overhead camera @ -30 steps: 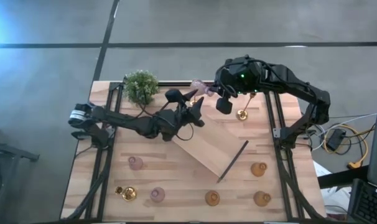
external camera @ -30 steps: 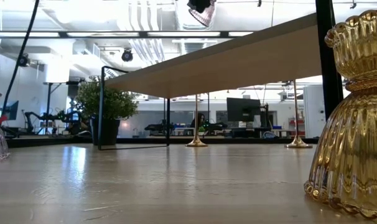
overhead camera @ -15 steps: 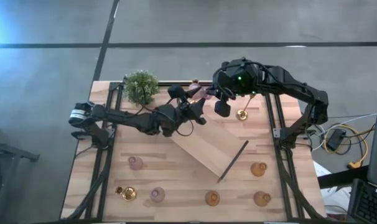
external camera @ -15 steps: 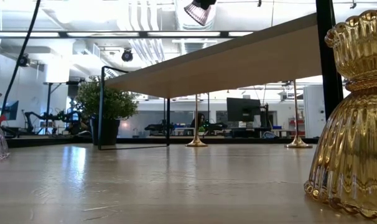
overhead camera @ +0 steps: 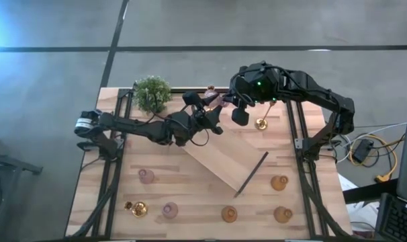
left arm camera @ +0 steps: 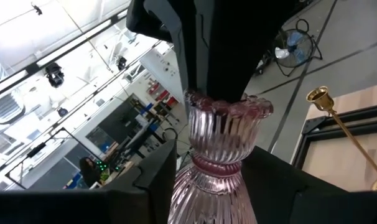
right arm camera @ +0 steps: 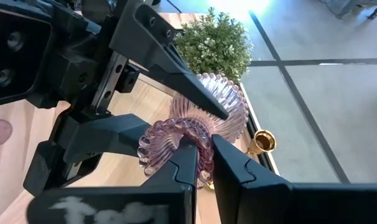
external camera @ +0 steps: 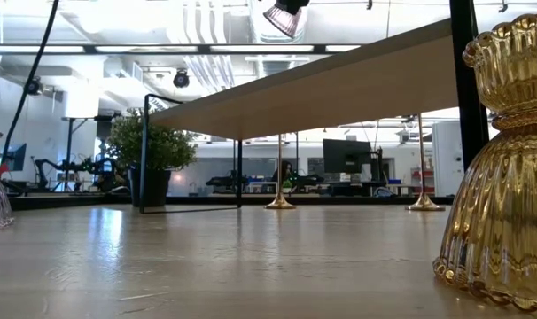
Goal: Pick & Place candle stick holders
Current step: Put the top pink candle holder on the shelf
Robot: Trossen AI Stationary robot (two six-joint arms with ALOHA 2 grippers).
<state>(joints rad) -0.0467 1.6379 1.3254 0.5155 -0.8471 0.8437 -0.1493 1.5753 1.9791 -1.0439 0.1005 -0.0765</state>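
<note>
A pale pink ribbed glass candle stick holder (overhead camera: 215,98) hangs high over the table's far middle, between both grippers. My right gripper (right arm camera: 204,149) comes from the right and is shut on its cup. My left gripper (overhead camera: 210,109) reaches in from the left, a finger on each side of the holder's lower body (left arm camera: 210,193). The low view shows the holder (external camera: 286,13) only at the picture's top edge. Other holders stand on the table: pink ones (overhead camera: 146,176), amber ones (overhead camera: 279,183) and gold ones (overhead camera: 138,208). My left gripper has the pink holder's lower body (left arm camera: 182,186) between its two fingers, roughly level and from the table's left. The holder's cup points away from the wrist. My right gripper pinches the scalloped rim of the cup (right arm camera: 176,140) between its two fingers, slanting down from the table's right. The holder is tilted and clear of the table.
A long light-wood board on black legs lies slantwise mid-table, its near end raised in the low view. A green potted plant (overhead camera: 152,93) stands at the far left. A thin gold holder (overhead camera: 260,123) stands beside the right gripper. An amber holder (external camera: 503,159) stands close to the low camera.
My left gripper has gone a little toward the table's far edge and now stands at the pink holder that my right gripper keeps up. The holder has tipped slightly in the low view. The right arm has kept its place.
</note>
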